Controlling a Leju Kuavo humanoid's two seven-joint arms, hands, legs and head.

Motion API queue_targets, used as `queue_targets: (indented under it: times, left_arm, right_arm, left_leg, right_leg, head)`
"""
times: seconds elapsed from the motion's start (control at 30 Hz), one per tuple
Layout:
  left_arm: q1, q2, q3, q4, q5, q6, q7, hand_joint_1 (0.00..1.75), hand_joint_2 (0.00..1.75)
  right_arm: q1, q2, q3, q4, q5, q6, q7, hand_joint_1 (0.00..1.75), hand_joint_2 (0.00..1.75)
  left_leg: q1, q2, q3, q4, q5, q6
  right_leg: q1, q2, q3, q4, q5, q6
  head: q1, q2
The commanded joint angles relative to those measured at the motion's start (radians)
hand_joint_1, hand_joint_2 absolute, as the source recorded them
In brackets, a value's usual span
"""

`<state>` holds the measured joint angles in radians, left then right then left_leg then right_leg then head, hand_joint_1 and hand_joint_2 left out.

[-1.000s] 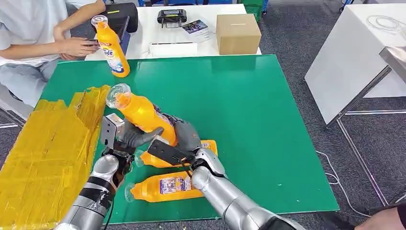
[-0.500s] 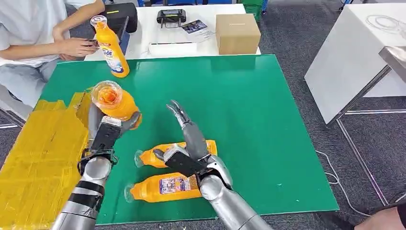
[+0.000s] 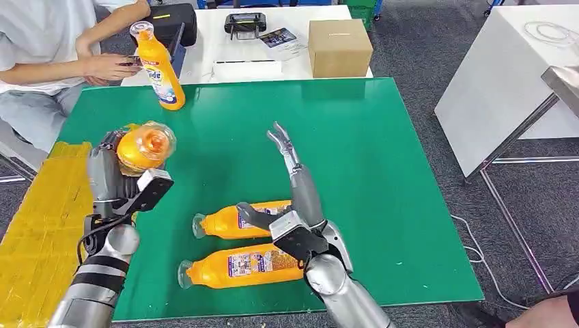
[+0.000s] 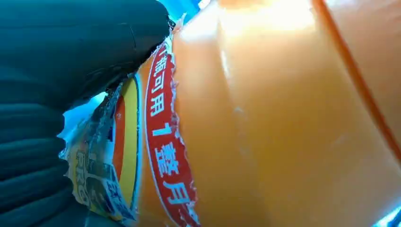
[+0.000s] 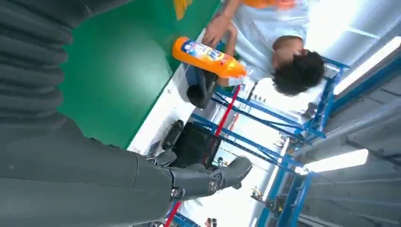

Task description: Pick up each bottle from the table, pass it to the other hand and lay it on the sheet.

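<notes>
Up close, bottle [image 4: 265,118] label's red band.

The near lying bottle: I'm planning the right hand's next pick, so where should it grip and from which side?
Probably the wide labelled body of the near bottle, from above. It lies flat on the green mat, neck towards the robot's left, so the narrow neck offers little to hold. The open right hand is closest; the second bottle lies just beyond.

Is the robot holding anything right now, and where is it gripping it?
Its left hand grips an orange bottle around the body. The right hand holds nothing.
</notes>
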<state>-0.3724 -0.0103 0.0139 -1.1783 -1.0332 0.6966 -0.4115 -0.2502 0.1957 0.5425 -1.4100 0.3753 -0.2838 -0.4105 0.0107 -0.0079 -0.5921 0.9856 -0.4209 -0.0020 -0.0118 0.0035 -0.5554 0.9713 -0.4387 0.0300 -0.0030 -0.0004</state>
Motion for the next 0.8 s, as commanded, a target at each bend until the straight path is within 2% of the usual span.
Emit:
queue_targets:
  times: [0.03, 0.1, 0.13, 0.17, 0.2, 0.27, 0.3, 0.37, 0.4, 0.5, 0.53, 0.57, 0.6, 0.63, 0.67, 0.73, 0.77, 0.8]
  left_arm:
    - [0.133, 0.273, -0.011, -0.09, -0.538, 0.002, 0.398, 1.75, 1.75]
    - [0.149, 0.324, -0.075, -0.069, -0.538, 0.002, 0.462, 1.75, 1.75]
    - [0.15, 0.374, -0.129, -0.037, -0.538, 0.002, 0.516, 1.75, 1.75]
    - [0.136, 0.442, -0.255, -0.005, -0.538, 0.002, 0.639, 1.75, 1.75]
    - [0.136, 0.442, -0.257, -0.005, -0.538, 0.002, 0.641, 1.75, 1.75]
    - [0.136, 0.442, -0.257, -0.005, -0.538, 0.002, 0.641, 1.75, 1.75]
    - [0.116, 0.456, -0.316, 0.048, -0.538, 0.002, 0.683, 1.75, 1.75]
    - [0.1, 0.427, -0.275, 0.109, -0.538, 0.002, 0.622, 1.75, 1.75]
    - [0.068, 0.441, -0.341, 0.158, -0.538, 0.002, 0.668, 1.75, 1.75]
    - [0.03, 0.461, -0.409, 0.227, -0.538, 0.002, 0.707, 1.75, 1.75]
    - [0.03, 0.461, -0.409, 0.227, -0.538, 0.002, 0.707, 1.75, 1.75]
    - [0.044, 0.46, -0.352, 0.226, -0.538, 0.002, 0.649, 1.75, 1.75]
    - [0.044, 0.46, -0.352, 0.226, -0.538, 0.002, 0.649, 1.75, 1.75]
    - [0.044, 0.46, -0.352, 0.226, -0.538, 0.002, 0.649, 1.75, 1.75]
    - [0.005, 0.467, -0.425, 0.288, -0.538, 0.002, 0.7, 1.75, 1.75]
    - [0.004, 0.471, -0.402, 0.311, -0.538, 0.002, 0.682, 1.75, 1.75]
    - [0.0, 0.469, -0.406, 0.325, -0.538, 0.002, 0.687, 1.75, 1.75]
    - [0.001, 0.467, -0.39, 0.34, -0.538, 0.002, 0.677, 1.75, 1.75]
  right_arm:
    - [-0.01, -0.126, -0.014, -0.074, -0.129, 0.021, 0.085, 0.0, 1.75]
    - [-0.024, -0.136, -0.023, -0.051, -0.123, 0.013, 0.094, 0.0, 1.75]
    - [-0.033, -0.144, -0.033, -0.038, -0.123, 0.012, 0.102, 0.0, 1.75]
    - [-0.048, -0.148, -0.057, -0.014, -0.124, 0.012, 0.102, 0.0, 1.75]
    - [-0.049, -0.148, -0.059, -0.014, -0.123, 0.011, 0.101, 0.0, 1.75]
    - [-0.049, -0.148, -0.059, -0.014, -0.123, 0.011, 0.101, 0.0, 1.75]
    - [-0.048, -0.14, -0.067, -0.007, -0.101, -0.001, 0.088, 0.0, 1.75]
    - [-0.044, -0.143, -0.06, -0.016, -0.102, -0.001, 0.084, 0.0, 1.75]
    - [-0.04, -0.138, -0.059, -0.022, -0.098, -0.001, 0.082, 0.0, 1.75]
    - [-0.041, -0.137, -0.048, -0.027, -0.082, -0.009, 0.072, 0.0, 1.75]
    - [-0.041, -0.137, -0.048, -0.027, -0.082, -0.009, 0.072, 0.0, 1.75]
    - [-0.039, -0.137, -0.042, -0.031, -0.079, -0.016, 0.071, 0.0, 1.75]
    - [-0.039, -0.137, -0.042, -0.031, -0.079, -0.016, 0.071, 0.0, 1.75]
    - [-0.039, -0.137, -0.042, -0.031, -0.079, -0.016, 0.071, 0.0, 1.75]
    - [-0.04, -0.138, -0.04, -0.032, -0.076, -0.021, 0.07, 0.0, 1.75]
    - [-0.038, -0.139, -0.039, -0.032, -0.072, -0.029, 0.067, 0.0, 1.75]
    - [-0.038, -0.14, -0.039, -0.034, -0.072, -0.029, 0.066, 0.0, 1.75]
    - [-0.035, -0.142, -0.039, -0.037, -0.072, -0.032, 0.064, 0.0, 1.75]
  left_leg:
    - [0.001, 0.004, 0.005, 0.001, -0.003, 0.0]
    - [0.0, 0.011, 0.011, -0.003, -0.004, 0.0]
    - [0.0, 0.009, 0.009, -0.003, -0.004, 0.0]
    - [0.001, 0.01, 0.011, -0.002, -0.005, -0.001]
    - [0.002, 0.011, 0.01, -0.002, -0.005, -0.002]
    - [0.002, 0.006, 0.007, -0.001, -0.004, -0.002]
    - [0.002, 0.003, 0.005, -0.001, -0.003, -0.003]
    - [0.003, 0.004, 0.007, -0.001, -0.004, -0.002]
    - [0.003, 0.0, 0.008, -0.001, -0.003, -0.002]
    - [0.001, 0.002, 0.002, -0.001, -0.002, -0.002]
    - [0.002, 0.002, 0.005, -0.001, -0.003, -0.002]
    - [0.002, 0.001, 0.006, 0.0, -0.003, -0.002]
    - [0.001, 0.002, 0.003, -0.001, -0.002, -0.002]
    - [0.002, 0.003, 0.006, -0.001, -0.003, -0.002]
    - [0.001, 0.003, 0.003, -0.001, -0.002, -0.003]
    - [0.002, 0.001, 0.007, 0.0, -0.004, -0.002]
    - [0.001, 0.002, 0.003, -0.001, -0.002, -0.003]
    - [0.002, 0.002, 0.005, -0.001, -0.003, -0.003]
  right_leg:
    - [0.001, 0.003, 0.004, -0.001, -0.002, -0.001]
    - [0.001, 0.01, 0.007, -0.003, 0.0, -0.002]
    - [0.001, 0.008, 0.007, -0.002, -0.001, -0.002]
    - [0.002, 0.008, 0.008, -0.002, -0.002, -0.002]
    - [0.002, 0.011, 0.006, -0.001, -0.001, -0.002]
    - [0.002, 0.005, 0.004, 0.0, -0.003, -0.002]
    - [0.002, 0.004, 0.002, -0.001, -0.002, -0.001]
    - [0.002, 0.005, 0.004, -0.001, -0.002, -0.002]
    - [0.002, 0.0, 0.008, -0.002, -0.003, -0.002]
    - [0.001, 0.003, 0.001, 0.0, -0.001, -0.001]
    - [0.002, 0.002, 0.004, -0.001, -0.002, -0.001]
    - [0.002, 0.001, 0.006, -0.001, -0.003, -0.002]
    - [0.001, 0.003, 0.001, 0.0, -0.001, -0.001]
    - [0.002, 0.003, 0.004, -0.001, -0.002, -0.002]
    - [0.001, 0.004, 0.001, 0.0, -0.001, -0.001]
    - [0.002, 0.001, 0.006, -0.001, -0.003, -0.002]
    - [0.001, 0.003, 0.001, 0.0, -0.001, -0.001]
    - [0.002, 0.003, 0.004, -0.001, -0.002, -0.002]
  head:
    - [0.0, 0.0]
    - [0.0, 0.0]
    - [0.0, 0.0]
    - [0.0, 0.0]
    - [-0.001, 0.0]
    - [0.0, 0.0]
    - [0.0, 0.0]
    - [0.0, 0.0]
    - [0.0, 0.0]
    - [0.0, 0.0]
    - [0.001, 0.0]
    - [0.0, 0.0]
    - [0.0, 0.0]
    - [0.0, 0.0]
    - [0.0, 0.0]
    - [0.0, 0.0]
    - [0.0, 0.0]
    - [0.0, 0.0]
